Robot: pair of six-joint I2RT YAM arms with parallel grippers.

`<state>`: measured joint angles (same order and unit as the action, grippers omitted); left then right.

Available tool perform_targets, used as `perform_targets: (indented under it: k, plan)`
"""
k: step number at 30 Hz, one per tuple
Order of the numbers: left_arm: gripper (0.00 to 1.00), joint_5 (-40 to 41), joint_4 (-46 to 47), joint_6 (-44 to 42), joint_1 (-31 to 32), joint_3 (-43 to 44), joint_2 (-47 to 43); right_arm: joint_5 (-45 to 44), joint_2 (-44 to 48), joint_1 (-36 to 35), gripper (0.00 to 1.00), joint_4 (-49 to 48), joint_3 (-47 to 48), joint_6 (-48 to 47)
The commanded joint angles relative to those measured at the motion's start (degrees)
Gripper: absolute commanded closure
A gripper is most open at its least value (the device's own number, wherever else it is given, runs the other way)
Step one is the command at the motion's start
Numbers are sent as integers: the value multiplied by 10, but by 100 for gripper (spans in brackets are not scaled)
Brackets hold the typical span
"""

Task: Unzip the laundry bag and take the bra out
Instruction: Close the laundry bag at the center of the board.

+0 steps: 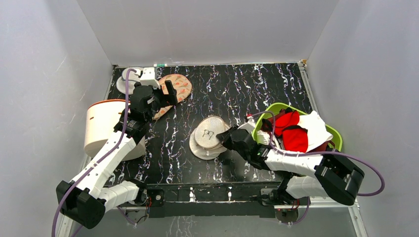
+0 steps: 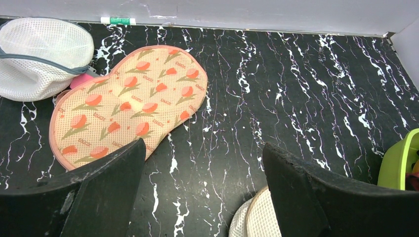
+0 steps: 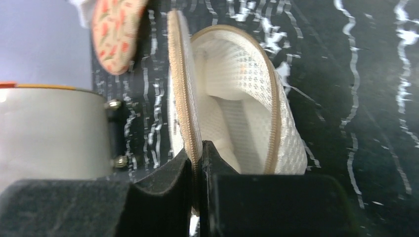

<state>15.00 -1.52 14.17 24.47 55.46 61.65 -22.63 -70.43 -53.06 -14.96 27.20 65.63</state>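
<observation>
The cream-white mesh laundry bag (image 1: 210,136) lies mid-table with its two halves parted. In the right wrist view the bag (image 3: 237,98) gapes open and only pale mesh lining shows inside. My right gripper (image 1: 226,139) is shut on the tan zipper rim of one half (image 3: 184,98), with the jaws pressed together on it (image 3: 197,153). The bright red bra (image 1: 295,140) lies in the green basket (image 1: 276,107) at the right. My left gripper (image 1: 168,94) is open and empty above the table (image 2: 203,148), left of and beyond the bag (image 2: 252,219).
A peach tulip-print pouch (image 2: 128,103) lies at the back left beside a greyish mesh pod with a grey rim (image 2: 39,54). A white tub with an orange rim (image 1: 101,126) stands at the left edge. White cloth (image 1: 316,126) and a dark garment share the basket (image 2: 395,163).
</observation>
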Motion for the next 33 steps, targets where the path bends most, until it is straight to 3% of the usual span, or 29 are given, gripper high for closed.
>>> perform_targets:
  k: [1, 11, 19, 25, 29, 33]
  plan:
    - [14, -6, 13, 4, -4, 2, -2, -17, -21, 29, 93, 48, -9, 48]
    - [14, -16, 10, 8, -4, 5, 8, 42, -127, 43, 84, 92, 36, -6]
    - [14, -20, 7, 8, -4, 9, 11, 22, -126, 43, 57, 156, 92, -120]
    - [13, -22, 10, 7, -4, 6, 14, -32, -68, 43, 24, 239, 138, -216]
    - [13, -20, 9, 7, -4, 6, 21, -33, -12, 43, 4, 240, 136, -279]
    - [13, -20, 20, 1, -4, -5, 27, -14, 46, 43, 2, 211, 122, -353]
